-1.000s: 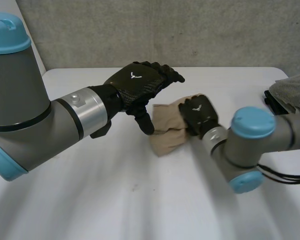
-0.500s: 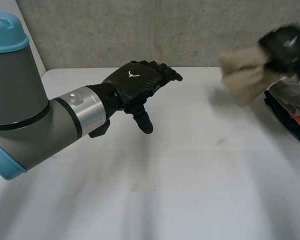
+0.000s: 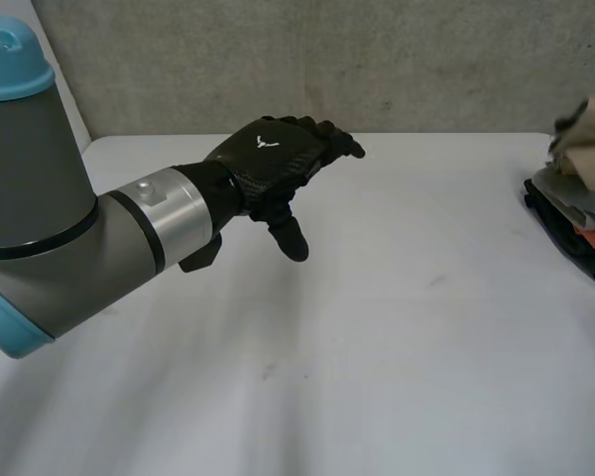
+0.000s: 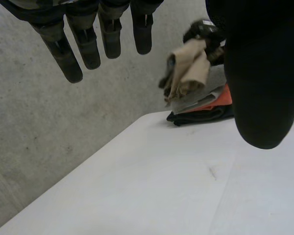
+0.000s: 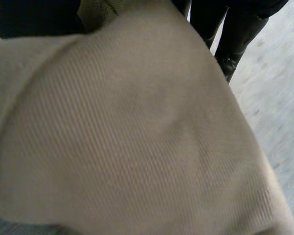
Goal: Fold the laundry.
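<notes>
One bunched beige cloth (image 5: pixel 137 137) (ribbed knit) clasped by right hand (image 5: pixel 232 29); left hand (image 3: pixel 273 159) fingers (image 4: pixel 71 61) straight, empty.

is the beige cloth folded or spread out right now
Folded, in a small bundle: the beige cloth hangs doubled over in the right hand over the pile of clothes, not spread out.
</notes>
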Available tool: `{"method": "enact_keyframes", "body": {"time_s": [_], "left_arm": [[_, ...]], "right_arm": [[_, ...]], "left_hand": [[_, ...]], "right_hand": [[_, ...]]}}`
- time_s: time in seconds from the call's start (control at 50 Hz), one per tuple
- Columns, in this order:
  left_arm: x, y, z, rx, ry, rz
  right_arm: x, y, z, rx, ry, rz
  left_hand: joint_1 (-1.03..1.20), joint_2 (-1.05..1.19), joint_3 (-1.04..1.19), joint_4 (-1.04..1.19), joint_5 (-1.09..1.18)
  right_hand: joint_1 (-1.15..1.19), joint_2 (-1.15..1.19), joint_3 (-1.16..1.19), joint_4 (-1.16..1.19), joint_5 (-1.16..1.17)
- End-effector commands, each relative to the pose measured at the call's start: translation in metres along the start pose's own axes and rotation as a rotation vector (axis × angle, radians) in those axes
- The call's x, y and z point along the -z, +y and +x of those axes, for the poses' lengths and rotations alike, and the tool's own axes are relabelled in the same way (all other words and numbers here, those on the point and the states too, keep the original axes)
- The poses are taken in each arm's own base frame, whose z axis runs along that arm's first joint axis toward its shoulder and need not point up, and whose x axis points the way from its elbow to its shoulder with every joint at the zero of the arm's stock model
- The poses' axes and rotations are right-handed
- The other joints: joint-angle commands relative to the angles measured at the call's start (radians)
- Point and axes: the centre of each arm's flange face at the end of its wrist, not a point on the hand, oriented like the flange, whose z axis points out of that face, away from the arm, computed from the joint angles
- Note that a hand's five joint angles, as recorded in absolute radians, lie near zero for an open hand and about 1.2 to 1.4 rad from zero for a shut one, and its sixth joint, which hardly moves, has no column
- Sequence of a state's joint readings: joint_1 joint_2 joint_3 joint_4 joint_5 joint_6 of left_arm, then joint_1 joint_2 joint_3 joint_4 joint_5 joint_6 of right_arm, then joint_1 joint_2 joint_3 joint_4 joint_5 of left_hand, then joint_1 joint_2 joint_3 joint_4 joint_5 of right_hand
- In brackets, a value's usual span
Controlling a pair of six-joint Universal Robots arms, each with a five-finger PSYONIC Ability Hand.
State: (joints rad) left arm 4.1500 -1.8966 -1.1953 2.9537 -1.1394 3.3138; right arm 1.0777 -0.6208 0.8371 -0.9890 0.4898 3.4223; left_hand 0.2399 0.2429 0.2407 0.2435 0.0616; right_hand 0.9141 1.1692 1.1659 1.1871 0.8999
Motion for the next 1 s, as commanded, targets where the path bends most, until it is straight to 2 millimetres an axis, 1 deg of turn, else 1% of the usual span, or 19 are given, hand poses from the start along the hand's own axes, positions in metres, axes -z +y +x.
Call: {"method": "enact_keyframes", "body": {"time_s": [0.02,0.1,0.26,0.28,0.3,0.32,0.34,0.38,0.4,0.46,0.48,0.56,0.66,0.74,0.86,0.9,0.96,0.98,1.0], "left_arm": [[-0.001,0.004,0.004,0.056,0.01,-0.012],[-0.001,0.006,0.004,0.073,0.01,-0.016],[-0.001,0.003,0.004,0.07,0.01,-0.007],[-0.001,0.003,0.004,0.07,0.01,-0.007],[-0.001,0.003,0.004,0.07,0.01,-0.007],[-0.001,0.002,0.004,0.069,0.01,-0.005],[-0.001,0.001,0.004,0.068,0.013,-0.003],[-0.001,0.001,0.004,0.068,0.013,-0.002],[-0.001,0.001,0.006,0.067,0.016,-0.001],[-0.001,-0.001,0.006,0.065,0.018,0.003],[-0.001,-0.002,0.006,0.063,0.018,0.007],[-0.001,-0.004,0.007,0.06,0.018,0.013],[0.0,-0.006,0.007,0.058,0.019,0.017],[0.002,-0.01,0.008,0.054,0.018,0.027],[0.008,-0.018,0.006,0.044,0.007,0.05],[0.008,-0.02,0.004,0.042,0.004,0.054],[0.009,-0.022,0.003,0.041,-0.002,0.06],[0.008,-0.022,0.002,0.041,-0.004,0.061],[0.009,-0.024,0.001,0.038,-0.014,0.07]], "right_arm": [[0.045,0.057,-0.011,-0.03,-0.079,-0.113],[0.068,0.064,-0.001,-0.044,-0.055,-0.145],[0.072,0.065,-0.001,-0.022,-0.074,-0.146],[0.073,0.065,0.001,-0.023,-0.07,-0.147],[0.074,0.065,0.001,-0.029,-0.062,-0.148],[0.078,0.065,0.003,-0.046,-0.042,-0.153],[0.079,0.064,0.004,-0.052,-0.036,-0.154],[0.08,0.057,0.006,-0.063,-0.017,-0.156],[0.079,0.045,0.01,-0.064,0.004,-0.153],[0.08,0.026,0.018,-0.068,0.059,-0.149],[0.082,0.012,0.025,-0.059,0.105,-0.144],[0.091,-0.019,0.046,-0.022,0.201,-0.139],[0.111,-0.032,0.065,0.045,0.257,-0.163],[0.128,-0.038,0.08,0.155,0.306,-0.192],[0.148,-0.06,0.111,0.413,0.585,-0.258],[0.149,-0.072,0.118,0.5,0.667,-0.284],[0.148,-0.104,0.128,0.648,0.802,-0.327],[0.141,-0.12,0.127,0.69,0.845,-0.325],[0.134,-0.127,0.123,0.687,0.853,-0.317]], "left_hand": [[0.091,0.088,0.09,0.087,0.095],[0.1,0.097,0.099,0.096,0.104],[0.103,0.1,0.102,0.099,0.107],[0.103,0.1,0.102,0.099,0.107],[0.103,0.1,0.102,0.099,0.107],[0.103,0.1,0.102,0.099,0.107],[0.103,0.1,0.102,0.099,0.107],[0.106,0.103,0.105,0.102,0.109],[0.103,0.1,0.102,0.099,0.107],[0.106,0.103,0.105,0.102,0.109],[0.106,0.103,0.105,0.102,0.109],[0.106,0.103,0.105,0.102,0.109],[0.103,0.1,0.102,0.099,0.107],[0.103,0.1,0.102,0.099,0.107],[0.103,0.1,0.102,0.099,0.107],[0.103,0.1,0.102,0.099,0.107],[0.103,0.1,0.102,0.099,0.107],[0.103,0.1,0.102,0.099,0.107],[0.103,0.1,0.102,0.099,0.107]], "right_hand": [[0.482,0.227,0.23,0.209,0.322],[0.482,0.227,0.23,0.209,0.322],[0.482,0.227,0.23,0.209,0.322],[0.381,0.126,0.13,0.108,0.221],[0.035,-0.221,-0.217,-0.238,-0.126],[-0.707,-0.962,-0.959,-0.98,-0.867],[-0.74,-0.995,-0.991,-1.013,-0.9],[-0.74,-0.995,-0.991,-1.013,-0.9],[-0.74,-0.995,-0.991,-1.013,-0.9],[-0.74,-0.995,-0.991,-1.013,-0.9],[-0.74,-0.995,-0.991,-1.013,-0.9],[-0.74,-0.995,-0.991,-1.013,-0.9],[-0.74,-0.995,-0.991,-1.013,-0.9],[-0.74,-0.995,-0.991,-1.013,-0.9],[-0.74,-0.995,-0.991,-1.013,-0.9],[-0.74,-0.995,-0.991,-1.013,-0.9],[-0.74,-0.995,-0.991,-1.013,-0.9],[-0.74,-0.995,-0.991,-1.013,-0.9],[-0.74,-0.995,-0.991,-1.013,-0.9]]}}
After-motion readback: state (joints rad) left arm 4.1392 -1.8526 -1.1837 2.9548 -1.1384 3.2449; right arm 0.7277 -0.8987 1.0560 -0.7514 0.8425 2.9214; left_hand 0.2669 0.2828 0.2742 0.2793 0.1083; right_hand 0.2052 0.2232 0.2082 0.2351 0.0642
